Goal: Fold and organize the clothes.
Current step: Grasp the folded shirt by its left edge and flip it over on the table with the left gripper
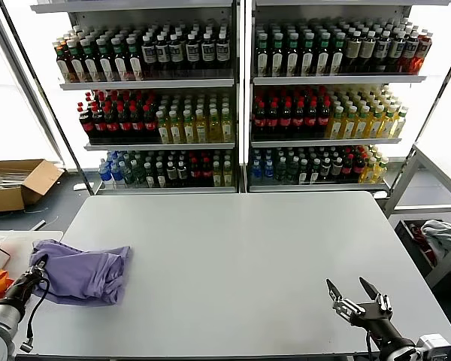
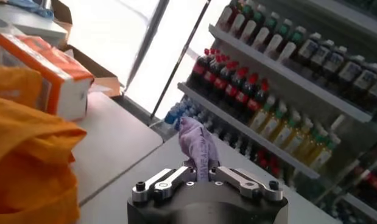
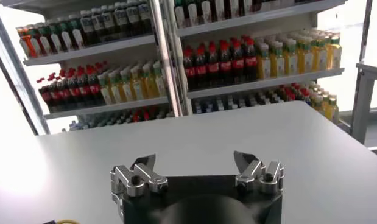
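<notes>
The lavender T-shirt (image 1: 83, 272) lies bunched at the left edge of the grey table (image 1: 240, 256). My left gripper (image 1: 37, 269) is at the shirt's left end, shut on a fold of it. In the left wrist view the pinched fabric (image 2: 197, 146) stands up between the fingers of the left gripper (image 2: 202, 175). My right gripper (image 1: 355, 289) is open and empty above the table's front right corner, far from the shirt. In the right wrist view the right gripper (image 3: 195, 163) has its jaws wide apart over bare table.
An orange cloth (image 2: 30, 158) and an orange-and-white box (image 2: 45, 70) lie on a side table to my left. Shelves of bottles (image 1: 233, 98) stand behind the table. A cardboard box (image 1: 15, 183) sits on the floor at the far left.
</notes>
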Tool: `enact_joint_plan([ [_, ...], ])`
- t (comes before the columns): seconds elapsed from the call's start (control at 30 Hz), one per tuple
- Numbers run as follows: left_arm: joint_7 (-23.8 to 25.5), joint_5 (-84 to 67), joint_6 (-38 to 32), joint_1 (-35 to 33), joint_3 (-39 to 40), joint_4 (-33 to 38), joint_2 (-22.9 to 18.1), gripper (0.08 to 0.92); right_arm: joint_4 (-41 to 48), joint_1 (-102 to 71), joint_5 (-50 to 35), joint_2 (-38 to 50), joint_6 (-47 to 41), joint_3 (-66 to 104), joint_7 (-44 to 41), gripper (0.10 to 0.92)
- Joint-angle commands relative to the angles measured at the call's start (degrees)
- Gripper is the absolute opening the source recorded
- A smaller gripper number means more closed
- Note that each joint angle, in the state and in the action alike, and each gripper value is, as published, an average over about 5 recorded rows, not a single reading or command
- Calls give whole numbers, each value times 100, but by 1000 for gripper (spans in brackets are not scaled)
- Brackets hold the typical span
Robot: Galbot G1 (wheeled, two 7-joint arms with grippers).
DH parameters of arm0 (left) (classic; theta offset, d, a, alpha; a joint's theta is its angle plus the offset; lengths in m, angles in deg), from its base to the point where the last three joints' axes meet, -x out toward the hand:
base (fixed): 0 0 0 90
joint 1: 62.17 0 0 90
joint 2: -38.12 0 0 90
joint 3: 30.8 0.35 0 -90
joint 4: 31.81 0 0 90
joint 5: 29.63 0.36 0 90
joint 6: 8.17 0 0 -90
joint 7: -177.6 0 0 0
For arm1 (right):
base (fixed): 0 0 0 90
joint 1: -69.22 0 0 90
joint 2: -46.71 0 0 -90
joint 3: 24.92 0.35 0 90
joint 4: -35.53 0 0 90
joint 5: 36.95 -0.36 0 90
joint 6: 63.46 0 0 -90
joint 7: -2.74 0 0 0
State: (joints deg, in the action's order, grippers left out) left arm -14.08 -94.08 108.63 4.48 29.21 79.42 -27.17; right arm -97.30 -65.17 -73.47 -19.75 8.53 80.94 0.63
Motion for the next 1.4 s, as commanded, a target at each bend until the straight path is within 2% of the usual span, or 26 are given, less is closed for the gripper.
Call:
enact_joint_plan([
  [0.03, -212, -138, -47, -33, -461, 812, 175, 149, -68, -30, -8, 20, 9, -34, 0, 823],
  [0.2, -328, 533, 53, -113, 626, 1593, -51, 149, -136, -202, -23, 16, 55, 112, -11, 823],
  [0.37, -291, 1952, -58, -158, 2830, 2061, -349, 148, -194, -257, -28, -63, 50, 235, 0, 823],
  [0.43, -285, 2322, -107, 40, 3721, 1925, -431, 148, -238, -288, -41, -92, 39, 301, 4, 823],
  [0.53, -258, 2962, -234, 557, 4893, 1173, -590, 149, -312, -353, -57, -131, 12, 418, 16, 823],
  [0.67, -281, 3302, -390, 1177, 5704, 75, -887, 149, -440, -448, -66, -191, -57, 592, 39, 823],
  [0.8, -291, 3028, -383, 1381, 5889, -186, -1062, 149, -511, -559, -45, -244, -143, 619, 80, 823],
  [0.93, -246, 2707, -336, 1391, 5770, -80, -1000, 185, -548, -483, 6, -295, -366, 333, 177, 823],
  [1.2, -182, 1590, -247, 1112, 5102, 1260, -682, 412, -348, 434, 322, -150, -883, -1069, 707, 823],
  [1.4, 231, 1441, -257, 852, 3794, 1887, -282, 585, -56, 1572, 313, -24, -1216, -2723, 1307, 823],
])
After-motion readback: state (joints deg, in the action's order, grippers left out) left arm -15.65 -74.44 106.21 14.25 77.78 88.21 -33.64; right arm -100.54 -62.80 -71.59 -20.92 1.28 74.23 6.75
